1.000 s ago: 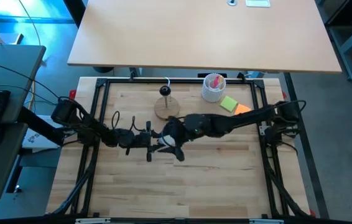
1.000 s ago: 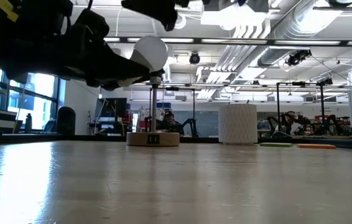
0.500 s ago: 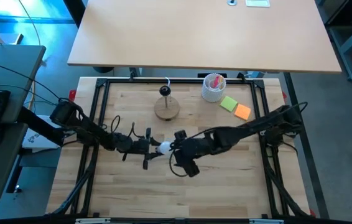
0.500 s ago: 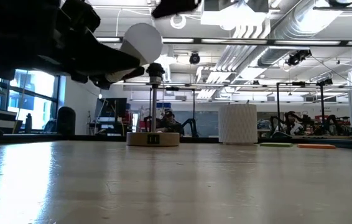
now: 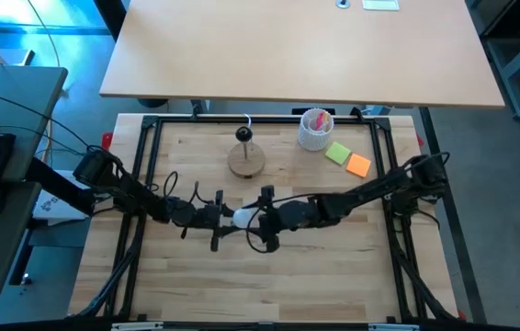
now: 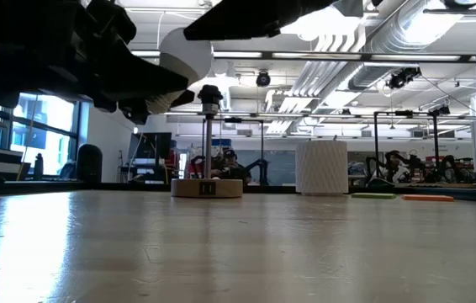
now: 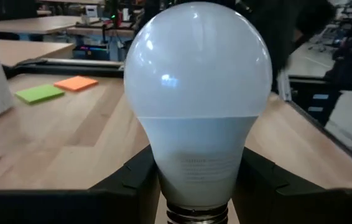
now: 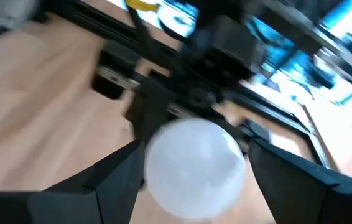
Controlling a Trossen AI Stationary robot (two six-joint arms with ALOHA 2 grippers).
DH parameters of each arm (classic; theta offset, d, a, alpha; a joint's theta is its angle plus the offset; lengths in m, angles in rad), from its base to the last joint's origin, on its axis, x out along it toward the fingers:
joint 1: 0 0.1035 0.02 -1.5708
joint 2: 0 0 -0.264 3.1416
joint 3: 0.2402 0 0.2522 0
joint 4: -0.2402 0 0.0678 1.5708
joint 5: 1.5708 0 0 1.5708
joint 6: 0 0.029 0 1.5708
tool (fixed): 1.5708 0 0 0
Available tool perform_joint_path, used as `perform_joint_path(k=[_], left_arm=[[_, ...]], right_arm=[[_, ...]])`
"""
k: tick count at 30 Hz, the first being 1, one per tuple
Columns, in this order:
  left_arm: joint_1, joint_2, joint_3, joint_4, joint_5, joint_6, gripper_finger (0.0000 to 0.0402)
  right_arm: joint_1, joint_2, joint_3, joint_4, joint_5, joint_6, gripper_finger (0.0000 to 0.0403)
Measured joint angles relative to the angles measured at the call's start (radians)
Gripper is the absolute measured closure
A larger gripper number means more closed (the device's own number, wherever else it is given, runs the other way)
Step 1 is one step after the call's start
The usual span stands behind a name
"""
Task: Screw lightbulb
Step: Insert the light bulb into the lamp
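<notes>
Left hand [image 5: 226, 218] clamps the lightbulb [image 5: 242, 218] by its neck, mid-tabletop [image 5: 333, 267], above the surface. Right hand [image 5: 258, 219], fingers spread, straddles the dome from three o'clock, not visibly gripping. Risk: an early left release drops the bulb during handover.

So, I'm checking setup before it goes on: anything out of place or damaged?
Nothing stands out. The white rounded lightbulb looks intact, held in the left gripper above the table; the round wooden stand sits upright with its socket empty.
</notes>
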Motion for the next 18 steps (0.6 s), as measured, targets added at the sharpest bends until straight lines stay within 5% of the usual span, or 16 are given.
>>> perform_joint_path(k=[14,18], left_arm=[[0.000,0.000,0.025,-0.023,0.043,0.001,0.0257],[-0.001,0.000,0.025,-0.031,0.046,0.017,0.0257]], right_arm=[[-0.099,0.008,0.001,0.001,-0.330,0.081,0.0117],[-0.104,0.028,0.003,0.007,-0.335,0.094,0.0117]])
